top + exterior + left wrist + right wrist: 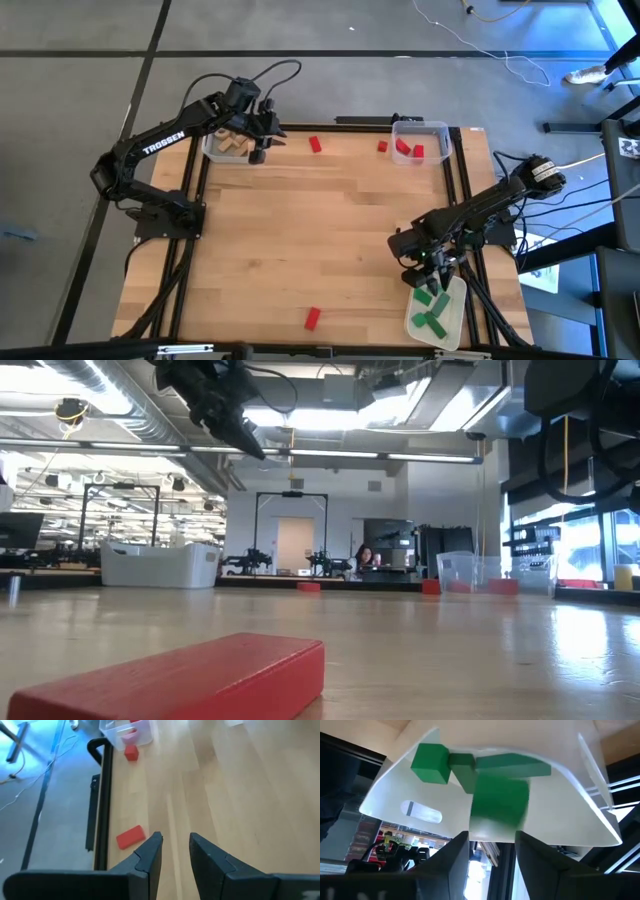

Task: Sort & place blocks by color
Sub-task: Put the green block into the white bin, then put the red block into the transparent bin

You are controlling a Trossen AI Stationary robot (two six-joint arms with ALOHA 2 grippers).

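Note:
My left gripper (258,150) (175,845) is open and holds nothing. It hovers at the table's far left, beside the bin of tan blocks (232,143). Red blocks lie flat on the table: one (315,144) (131,837) near that gripper, one (382,146) by the far-right bin, and one (312,318) (200,680) near the front edge. My right gripper (432,283) (492,837) is open and points down over the bin of green blocks (435,312). A green block (500,800) is falling from its fingertips into the bin, and more green blocks (430,762) lie beyond it. My right gripper's fingertips (462,840) stand at the near end of the green block (497,820), which is over the bin's floor.
A clear bin (420,140) (125,732) at the far right holds red blocks (405,148). Black frame rails (195,230) run along the table's left and right sides. The wide middle of the wooden top (330,230) is bare.

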